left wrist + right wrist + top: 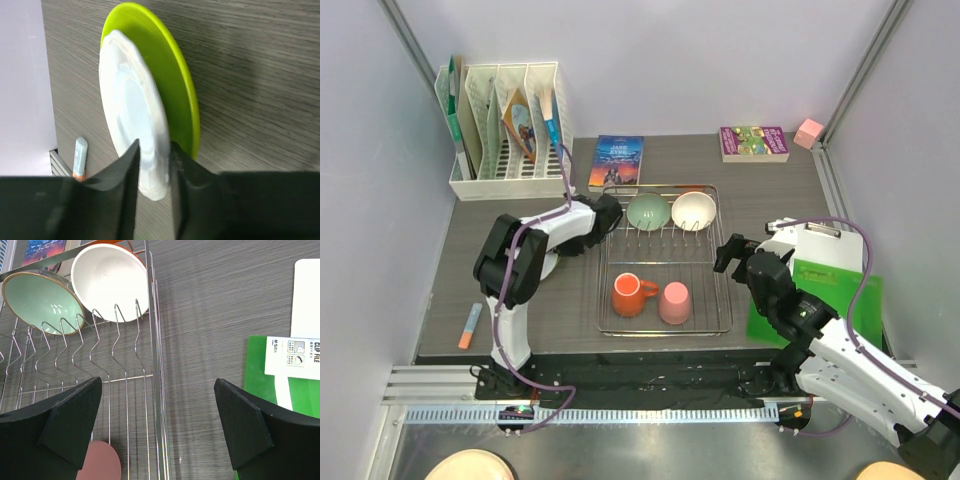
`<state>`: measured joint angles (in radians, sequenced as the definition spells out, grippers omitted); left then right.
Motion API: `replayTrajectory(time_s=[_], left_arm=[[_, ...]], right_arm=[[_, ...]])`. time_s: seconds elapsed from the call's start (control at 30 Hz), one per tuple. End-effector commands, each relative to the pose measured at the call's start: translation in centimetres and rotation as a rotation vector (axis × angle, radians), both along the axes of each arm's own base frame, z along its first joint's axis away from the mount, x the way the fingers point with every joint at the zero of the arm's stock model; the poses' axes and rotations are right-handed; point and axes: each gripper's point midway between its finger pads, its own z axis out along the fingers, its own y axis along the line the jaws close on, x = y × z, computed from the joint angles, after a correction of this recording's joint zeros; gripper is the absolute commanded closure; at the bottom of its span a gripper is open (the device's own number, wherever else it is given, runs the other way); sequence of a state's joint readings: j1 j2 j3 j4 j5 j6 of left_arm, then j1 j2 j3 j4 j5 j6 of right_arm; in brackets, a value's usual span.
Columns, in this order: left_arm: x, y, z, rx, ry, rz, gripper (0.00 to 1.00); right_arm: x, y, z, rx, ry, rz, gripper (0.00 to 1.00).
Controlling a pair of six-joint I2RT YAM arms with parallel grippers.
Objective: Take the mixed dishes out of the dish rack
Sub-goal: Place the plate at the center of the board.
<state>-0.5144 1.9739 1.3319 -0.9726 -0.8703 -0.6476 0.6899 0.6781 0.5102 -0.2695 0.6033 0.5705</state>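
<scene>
The dish rack (665, 331) stands mid-table. A pale green bowl (648, 211) and a cream-white bowl (693, 210) lean in its tines; an orange mug (630, 294) and a pink cup (674, 302) sit in its front half. In the left wrist view a white plate (130, 100) lies on the lime-green plate (175, 75) on the table. My left gripper (155, 145) straddles the white plate's rim, jaws slightly parted. My right gripper (157, 390) hangs wide open and empty over the rack's right rim (156, 365), with both bowls (40, 302) (107, 287) ahead and the pink cup (100, 462) below.
A white file organizer (505, 125) stands at the back left, with a book (617, 160) beside it. A second book (753, 142) and a pink block (809, 132) lie at the back right. A green clip file (820, 290) lies right of the rack. A pen (470, 325) lies front left.
</scene>
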Motion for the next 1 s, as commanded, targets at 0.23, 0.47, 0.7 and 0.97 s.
replayTrajectory(time_s=[0.23,0.47,0.7,0.97], left_arm=[[1.6,-0.1,5.2,-0.036,-0.141,0.006,0.26],[2.4,-0.3,9.0,-0.051,-0.214,0.006,0.18],[2.6,-1.8,14.7,-0.118,-0.344,-0.024,0.16],[3.5,-12.3,19.8,-0.691,-0.526,-0.354,0.17]], right_arm=[[0.5,0.3,0.6,0.013,-0.02,0.001,0.0],[0.5,0.5,0.6,0.014,-0.019,0.003,0.0],[0.7,0.6,1.1,0.015,-0.024,0.004,0.01],[1.4,1.3,2.4,0.023,-0.037,0.008,0.0]])
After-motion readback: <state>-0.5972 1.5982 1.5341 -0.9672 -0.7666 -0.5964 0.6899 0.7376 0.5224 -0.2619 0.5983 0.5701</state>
